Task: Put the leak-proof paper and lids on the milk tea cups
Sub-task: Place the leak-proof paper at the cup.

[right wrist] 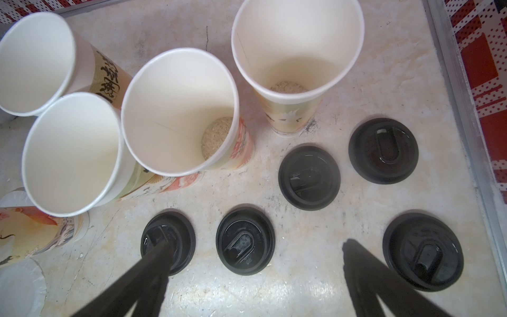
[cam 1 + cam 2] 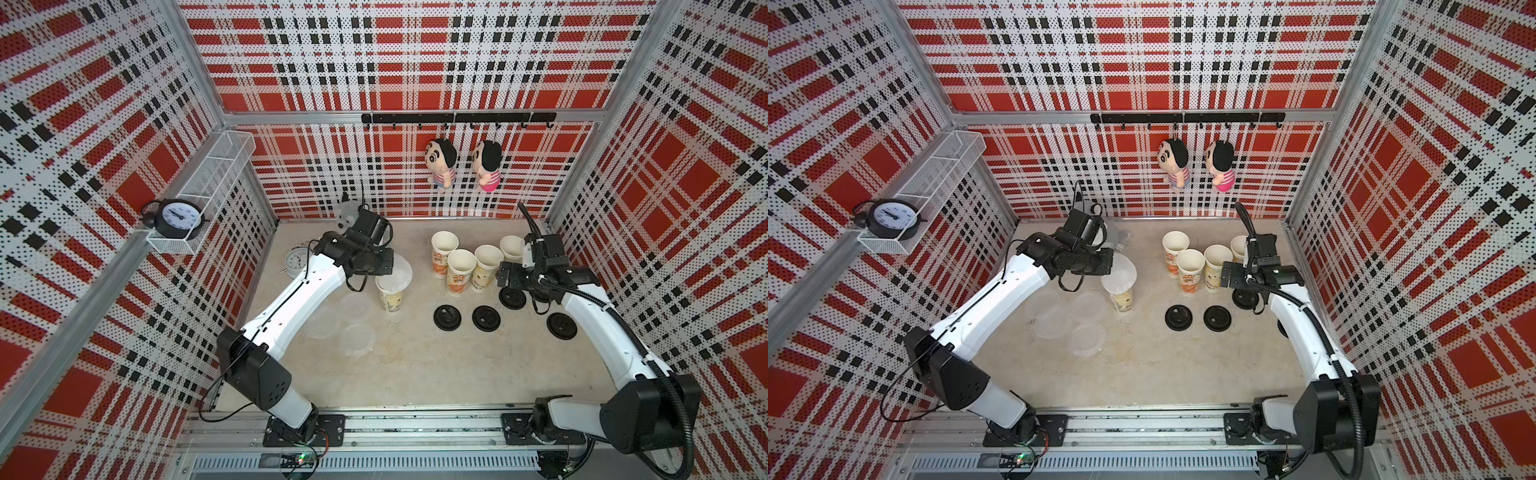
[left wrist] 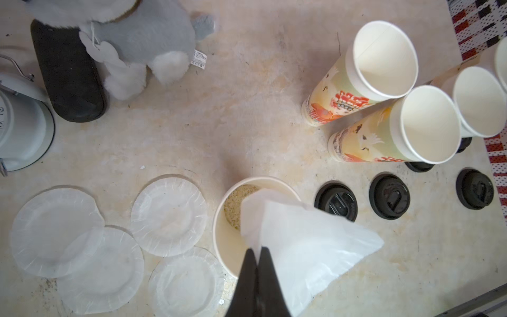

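Clamped tight in the left gripper (image 3: 258,251), lower centre of the wrist view, one paper sheet (image 3: 310,241) droops folded over the near cup (image 3: 223,241) and covers only part of its mouth. Risky spot: let go now and the limp film could slide off the rim, drop inside, or cling to the gripper. Four spare sheets (image 3: 168,216) lie lower left. In a top view the left arm (image 2: 291,299) reaches up from lower left, wrist bent down over the cup. Right gripper (image 1: 257,245) hangs spread wide, empty, above the black lids (image 1: 309,177).
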Controlling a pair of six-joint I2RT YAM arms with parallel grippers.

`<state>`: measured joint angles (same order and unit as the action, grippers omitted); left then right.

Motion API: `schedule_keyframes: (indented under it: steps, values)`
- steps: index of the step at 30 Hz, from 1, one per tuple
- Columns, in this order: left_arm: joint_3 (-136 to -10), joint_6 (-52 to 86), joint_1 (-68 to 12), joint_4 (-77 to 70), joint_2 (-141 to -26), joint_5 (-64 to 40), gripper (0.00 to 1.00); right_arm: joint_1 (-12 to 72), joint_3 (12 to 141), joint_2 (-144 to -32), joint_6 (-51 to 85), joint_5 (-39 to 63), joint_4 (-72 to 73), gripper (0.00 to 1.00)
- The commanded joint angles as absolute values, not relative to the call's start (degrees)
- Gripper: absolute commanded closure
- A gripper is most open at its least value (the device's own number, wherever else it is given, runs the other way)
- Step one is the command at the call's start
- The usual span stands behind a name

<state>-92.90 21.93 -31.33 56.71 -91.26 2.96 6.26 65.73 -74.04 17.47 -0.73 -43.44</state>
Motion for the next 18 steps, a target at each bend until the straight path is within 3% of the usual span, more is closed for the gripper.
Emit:
schedule_keyframes:
  steps: [1, 8, 18]
  values:
    - [-91.8, 19.9, -31.9, 57.6, -92.4, 3.5, 0.96, 6.5, 66.5, -74.4, 16.8, -0.1, -43.2, 0.00]
    - [-90.8, 19.7, -31.9, 56.4, -94.0, 4.4, 0.96, 6.6, 66.3, -74.5, 16.7, 0.0, -43.2, 0.00]
    - [-90.7, 19.6, -31.1, 56.2, -96.0, 7.1, 0.89, 6.5, 65.8, -75.0, 16.7, -0.1, -42.9, 0.00]
